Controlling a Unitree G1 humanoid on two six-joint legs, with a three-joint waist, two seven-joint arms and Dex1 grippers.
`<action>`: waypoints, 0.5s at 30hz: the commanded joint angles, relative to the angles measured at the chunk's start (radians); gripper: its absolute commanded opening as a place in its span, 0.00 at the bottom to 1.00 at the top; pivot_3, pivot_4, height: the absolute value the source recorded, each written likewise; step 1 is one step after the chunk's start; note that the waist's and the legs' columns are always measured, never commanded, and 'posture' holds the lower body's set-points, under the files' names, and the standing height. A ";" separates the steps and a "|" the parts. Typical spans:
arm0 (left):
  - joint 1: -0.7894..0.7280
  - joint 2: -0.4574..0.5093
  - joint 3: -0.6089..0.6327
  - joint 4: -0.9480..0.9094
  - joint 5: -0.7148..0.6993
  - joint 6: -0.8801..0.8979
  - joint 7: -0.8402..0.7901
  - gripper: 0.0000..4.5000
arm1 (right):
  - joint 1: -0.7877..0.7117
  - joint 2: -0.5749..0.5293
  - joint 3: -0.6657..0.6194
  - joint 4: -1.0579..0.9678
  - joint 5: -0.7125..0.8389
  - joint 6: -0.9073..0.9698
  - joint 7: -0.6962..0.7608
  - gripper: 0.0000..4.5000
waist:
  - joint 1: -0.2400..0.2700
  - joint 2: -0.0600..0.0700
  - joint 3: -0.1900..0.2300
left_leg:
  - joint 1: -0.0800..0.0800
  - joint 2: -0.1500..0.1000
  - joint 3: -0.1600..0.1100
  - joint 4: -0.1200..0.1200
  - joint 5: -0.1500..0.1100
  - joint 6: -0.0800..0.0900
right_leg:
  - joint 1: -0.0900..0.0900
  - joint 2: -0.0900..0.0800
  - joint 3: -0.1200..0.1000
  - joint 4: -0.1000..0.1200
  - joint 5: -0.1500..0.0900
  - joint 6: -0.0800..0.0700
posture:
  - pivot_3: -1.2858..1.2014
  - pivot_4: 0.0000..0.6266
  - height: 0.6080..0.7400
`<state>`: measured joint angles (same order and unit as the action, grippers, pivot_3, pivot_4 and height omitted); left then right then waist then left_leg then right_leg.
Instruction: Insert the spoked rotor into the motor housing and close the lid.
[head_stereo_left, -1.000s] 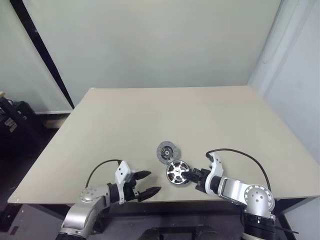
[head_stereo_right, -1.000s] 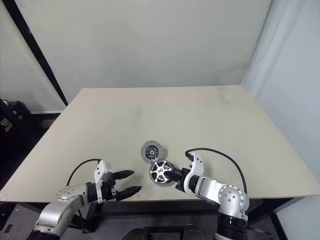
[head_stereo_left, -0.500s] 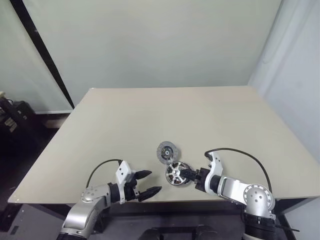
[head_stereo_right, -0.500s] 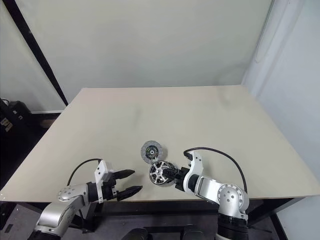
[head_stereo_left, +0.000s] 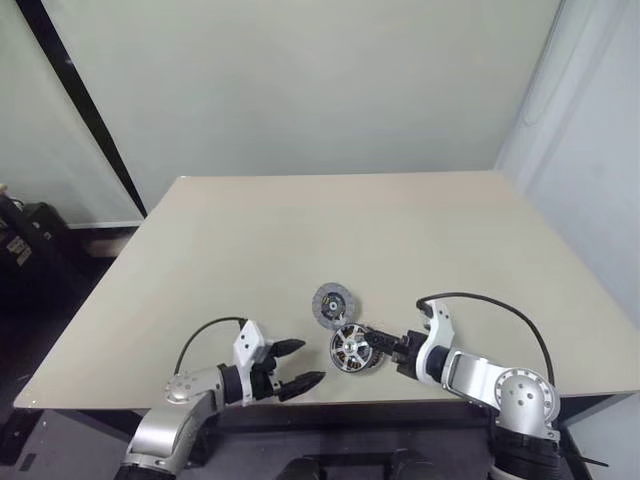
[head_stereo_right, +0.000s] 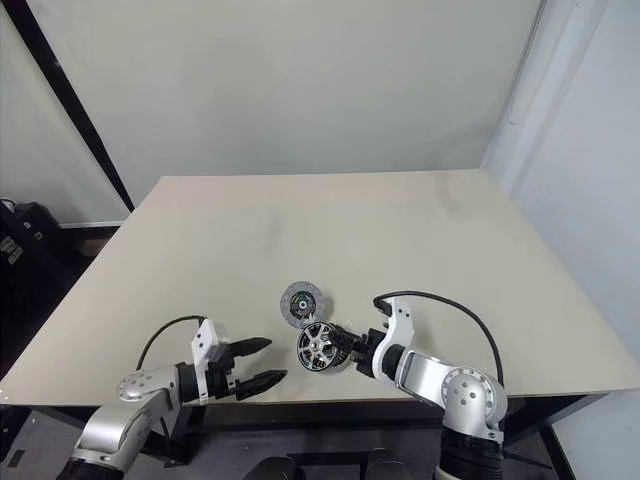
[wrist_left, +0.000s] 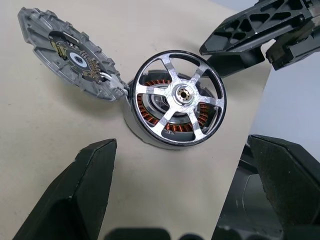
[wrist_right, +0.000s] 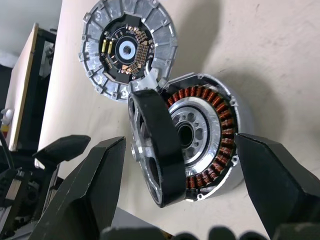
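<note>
The motor housing (wrist_right: 216, 131) sits near the table's front edge, its copper windings showing. The spoked rotor (wrist_left: 180, 95) rests tilted on it, one edge in the casing and the other raised. The lid (head_stereo_left: 333, 303) lies face up just behind, touching the housing's rim. My right gripper (head_stereo_left: 383, 343) is open at the housing's right side, one finger on each side of the rotor and holding nothing. My left gripper (head_stereo_left: 305, 363) stands open a little to the left of the housing, pointing at it.
The beige table (head_stereo_left: 300, 230) stretches back to a pale wall. Its front edge runs just below both grippers. A black cable (head_stereo_left: 480, 300) loops over the right wrist. Dark equipment (head_stereo_left: 20, 240) stands on the floor at far left.
My right gripper has opened and let go of the rotor, which stays leaning on the housing. The left arm has not moved.
</note>
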<state>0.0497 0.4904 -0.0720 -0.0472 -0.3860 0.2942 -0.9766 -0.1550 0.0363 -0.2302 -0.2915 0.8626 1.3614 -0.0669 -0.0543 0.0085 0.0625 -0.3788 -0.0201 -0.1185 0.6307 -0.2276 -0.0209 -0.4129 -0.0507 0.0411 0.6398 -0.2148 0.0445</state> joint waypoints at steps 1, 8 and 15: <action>-0.013 -0.001 0.002 -0.016 -0.002 -0.010 0.001 1.00 | -0.011 0.004 0.016 -0.020 0.002 -0.008 0.020 0.84 | 0.000 0.000 0.000 | 0.000 0.000 0.000 0.000 0.000 0.000 | 0.000 0.000 0.000 0.000 0.000 0.000 | 0.52 0.00 1.00; -0.005 0.000 0.006 -0.022 -0.003 -0.009 0.008 1.00 | -0.014 0.023 0.012 0.013 -0.005 -0.017 0.016 0.55 | 0.000 0.000 0.000 | 0.000 0.000 0.000 0.000 0.000 0.000 | 0.000 0.000 0.000 0.000 0.000 0.000 | 0.52 0.00 1.00; -0.003 0.000 0.008 -0.024 -0.004 -0.010 0.011 1.00 | -0.026 0.043 -0.037 0.029 0.031 0.005 0.011 0.09 | 0.005 0.000 0.000 | 0.001 0.000 0.000 0.000 0.000 0.000 | 0.001 0.000 0.000 0.000 0.000 0.000 | 0.52 0.00 1.00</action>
<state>0.0537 0.4880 -0.0715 -0.0473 -0.3866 0.2942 -0.9666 -0.1763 0.0741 -0.2325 -0.2598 0.8868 1.3650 -0.0412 -0.0494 0.0086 0.0625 -0.3782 -0.0203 -0.1193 0.6314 -0.2276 -0.0209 -0.4119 -0.0508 0.0404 0.6397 -0.2148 0.0445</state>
